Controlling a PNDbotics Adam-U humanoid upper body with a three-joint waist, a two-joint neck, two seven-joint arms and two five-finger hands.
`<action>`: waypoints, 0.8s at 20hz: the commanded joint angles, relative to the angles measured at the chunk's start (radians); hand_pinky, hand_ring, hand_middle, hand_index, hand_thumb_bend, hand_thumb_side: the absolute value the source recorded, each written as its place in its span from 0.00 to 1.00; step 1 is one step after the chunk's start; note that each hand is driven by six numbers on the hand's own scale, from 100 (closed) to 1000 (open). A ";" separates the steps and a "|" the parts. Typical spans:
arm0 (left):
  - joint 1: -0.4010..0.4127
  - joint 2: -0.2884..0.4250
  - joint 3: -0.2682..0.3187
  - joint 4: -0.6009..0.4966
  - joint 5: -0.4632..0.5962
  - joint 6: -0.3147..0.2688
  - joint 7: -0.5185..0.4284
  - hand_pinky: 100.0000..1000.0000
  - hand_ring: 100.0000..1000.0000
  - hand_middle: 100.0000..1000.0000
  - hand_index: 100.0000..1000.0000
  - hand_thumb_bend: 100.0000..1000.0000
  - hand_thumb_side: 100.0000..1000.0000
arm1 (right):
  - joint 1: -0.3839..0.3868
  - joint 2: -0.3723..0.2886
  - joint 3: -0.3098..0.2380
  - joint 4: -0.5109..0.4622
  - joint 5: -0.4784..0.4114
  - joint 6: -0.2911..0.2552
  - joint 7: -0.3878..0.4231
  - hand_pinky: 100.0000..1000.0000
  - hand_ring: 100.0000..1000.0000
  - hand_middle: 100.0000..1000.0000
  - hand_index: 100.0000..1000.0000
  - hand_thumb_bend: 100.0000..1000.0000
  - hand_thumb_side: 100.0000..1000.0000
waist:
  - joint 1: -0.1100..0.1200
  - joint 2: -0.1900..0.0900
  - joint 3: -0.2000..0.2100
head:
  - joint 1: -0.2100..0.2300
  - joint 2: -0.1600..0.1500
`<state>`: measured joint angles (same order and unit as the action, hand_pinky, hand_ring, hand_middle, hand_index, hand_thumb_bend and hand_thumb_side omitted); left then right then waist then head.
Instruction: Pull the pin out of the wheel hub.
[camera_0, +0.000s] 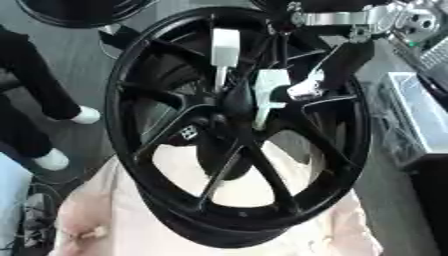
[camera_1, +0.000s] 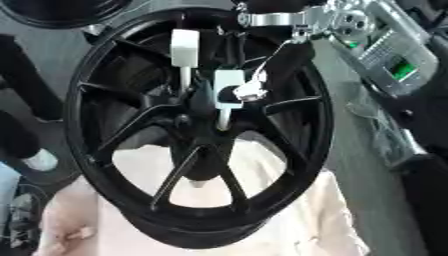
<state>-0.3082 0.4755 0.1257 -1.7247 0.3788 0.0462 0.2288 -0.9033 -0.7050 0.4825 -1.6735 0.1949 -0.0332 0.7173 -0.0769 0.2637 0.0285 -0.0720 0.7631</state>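
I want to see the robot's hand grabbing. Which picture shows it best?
The right eye view: the right hand sits against the white pin, fully in frame. The left eye view shows the same hand, its fingers blending more into the black wheel.

The wheel hub (camera_0: 236, 130) stands before me on a cloth-covered table (camera_0: 105, 220). Two pins sit in its centre, one (camera_0: 224, 50) left of the other (camera_0: 269, 92). My right hand (camera_0: 328, 75) reaches in from upper right, fingers pinching the right-hand pin.
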 joint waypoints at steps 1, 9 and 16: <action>-0.013 0.025 0.002 -0.011 0.002 0.000 -0.002 0.55 0.72 0.58 0.76 0.01 0.67 | -0.009 -0.010 -0.006 0.003 0.007 -0.003 0.012 0.74 0.51 0.51 0.75 0.38 0.39 | 0.008 -0.012 0.002 | 0.001 0.001; -0.017 0.021 -0.001 -0.011 0.005 0.001 -0.005 0.55 0.72 0.58 0.75 0.01 0.66 | -0.001 -0.005 0.004 0.019 0.031 -0.009 0.030 0.73 0.50 0.50 0.73 0.41 0.36 | 0.008 -0.009 0.008 | 0.001 0.001; -0.019 0.020 -0.003 -0.011 0.006 0.001 -0.007 0.55 0.72 0.57 0.75 0.01 0.67 | 0.007 -0.002 0.006 0.050 0.048 -0.020 0.035 0.72 0.49 0.49 0.72 0.39 0.36 | 0.009 -0.004 0.011 | 0.000 -0.002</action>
<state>-0.3162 0.4747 0.1196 -1.7247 0.3819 0.0487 0.2255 -0.8863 -0.6902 0.4977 -1.6249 0.2353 -0.0482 0.7506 -0.0738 0.2744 0.0388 -0.0720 0.7631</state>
